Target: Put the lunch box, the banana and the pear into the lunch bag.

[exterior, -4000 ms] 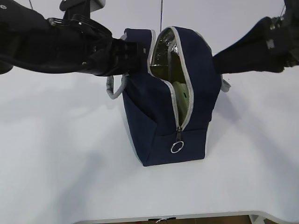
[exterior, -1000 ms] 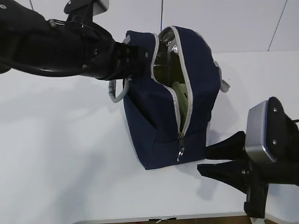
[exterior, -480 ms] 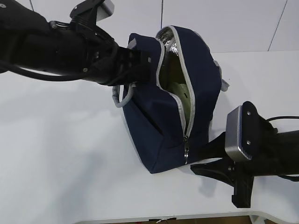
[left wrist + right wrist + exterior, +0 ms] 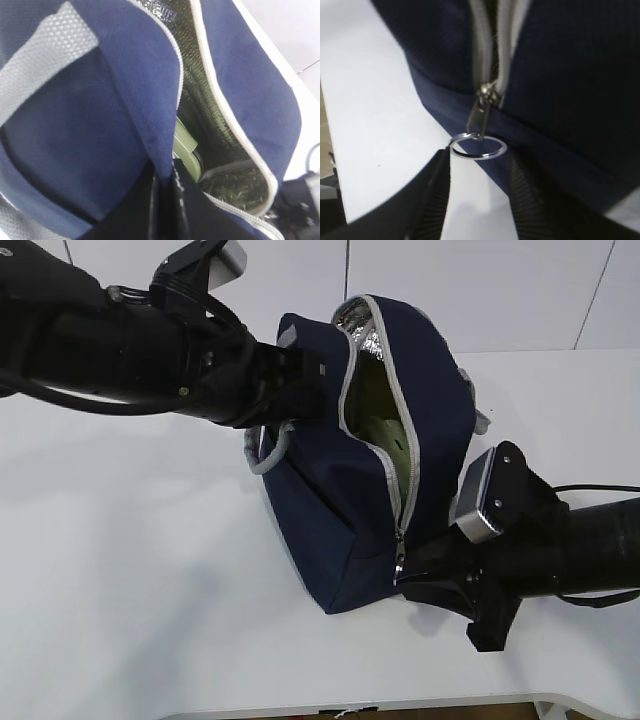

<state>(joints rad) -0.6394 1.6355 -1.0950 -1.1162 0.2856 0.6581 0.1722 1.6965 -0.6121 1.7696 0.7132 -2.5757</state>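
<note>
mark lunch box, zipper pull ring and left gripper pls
lunch box [image 4: 186, 150], left wrist view, green lid edge inside the bag.
zipper pull ring [image 4: 478, 146], right wrist view, front rim of the ring.
left gripper [image 4: 164, 192], left wrist view, shut on the bag's flap.

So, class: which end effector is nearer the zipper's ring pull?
Right. The right end effector sits just below the ring pull, fingers open either side. The left end effector pinches the lunch bag flap's upper edge.

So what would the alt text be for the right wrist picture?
A metal ring hangs from the zipper pull of a navy lunch bag, just above the open right pincer. A white table lies to the left.
</note>
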